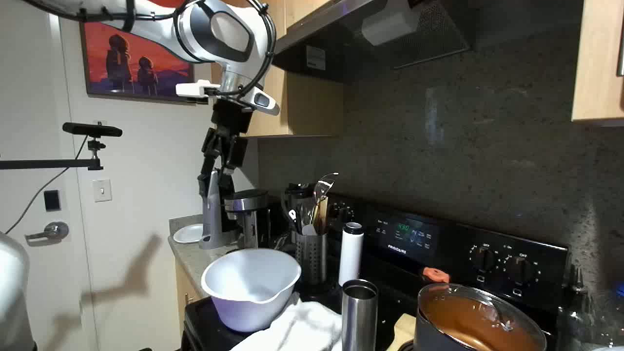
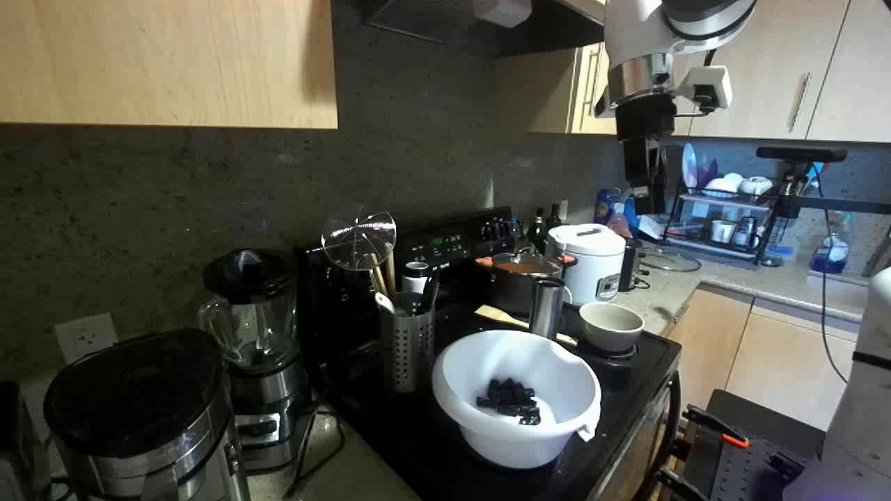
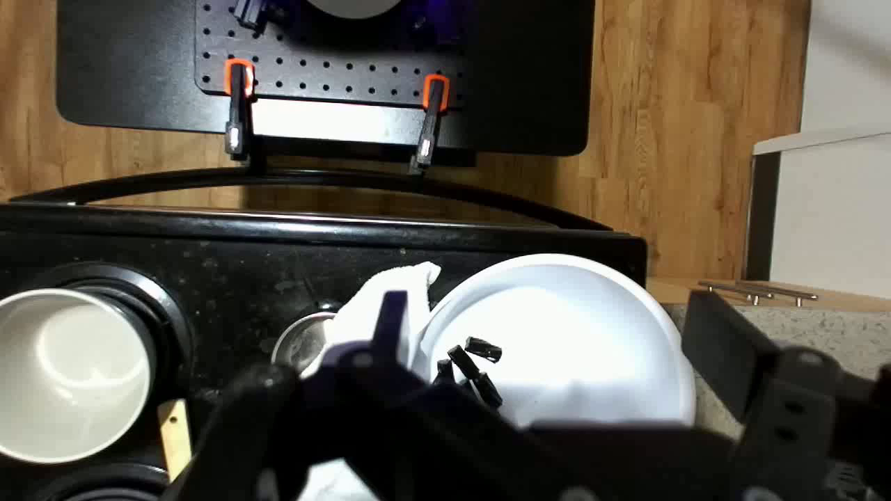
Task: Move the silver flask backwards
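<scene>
The steel flask (image 1: 360,317) seems stiff and slippery, probably light; it is better to grip its upper body. The claw (image 3: 548,323) stands wide, holding nothing.

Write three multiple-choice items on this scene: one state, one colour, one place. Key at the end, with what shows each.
1. State: the gripper is
A. fully shut
B. shut on a load
C. open, holding nothing

2. Colour: the pieces in the large white bowl are
A. black
B. orange
C. green

3. Place: the silver flask is
A. inside the large white bowl
B. outside the large white bowl, to one side of it
C. up in the gripper

Key:
1 C: its jaws stand wide apart in the wrist view, with nothing gripped.
2 A: they look black both in an exterior view and in the wrist view.
3 B: in an exterior view it stands upright, with white cloth between it and the large white bowl.
</scene>
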Robot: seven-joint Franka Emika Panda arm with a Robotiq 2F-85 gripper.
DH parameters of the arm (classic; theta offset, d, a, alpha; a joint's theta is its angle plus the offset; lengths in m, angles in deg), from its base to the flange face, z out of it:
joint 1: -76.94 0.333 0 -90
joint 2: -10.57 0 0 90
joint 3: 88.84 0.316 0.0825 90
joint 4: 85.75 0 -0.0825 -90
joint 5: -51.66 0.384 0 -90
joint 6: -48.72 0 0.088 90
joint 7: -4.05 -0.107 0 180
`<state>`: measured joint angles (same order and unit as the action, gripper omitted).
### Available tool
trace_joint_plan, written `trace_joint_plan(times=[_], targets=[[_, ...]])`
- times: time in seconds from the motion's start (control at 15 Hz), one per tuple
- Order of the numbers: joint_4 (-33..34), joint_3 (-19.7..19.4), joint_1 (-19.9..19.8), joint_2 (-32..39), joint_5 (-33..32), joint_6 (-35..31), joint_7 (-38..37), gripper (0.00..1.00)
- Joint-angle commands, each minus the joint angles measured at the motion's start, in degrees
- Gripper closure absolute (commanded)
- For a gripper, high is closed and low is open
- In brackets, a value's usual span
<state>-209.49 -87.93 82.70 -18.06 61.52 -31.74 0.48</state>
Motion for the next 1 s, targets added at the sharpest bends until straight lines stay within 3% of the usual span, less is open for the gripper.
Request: trace_joint_plan(times=[0.0,0.6,0.93], targets=[[0.2,1.0,-1.3,0.1,0.3,0.2,0.5,0.0],[0.3,1.1,-1.4,0.5,0.1,-0.2,0.5,0.0],[4.0,2.0,-1.8,9.4,-4.7,-6.2,0.5,0.0]])
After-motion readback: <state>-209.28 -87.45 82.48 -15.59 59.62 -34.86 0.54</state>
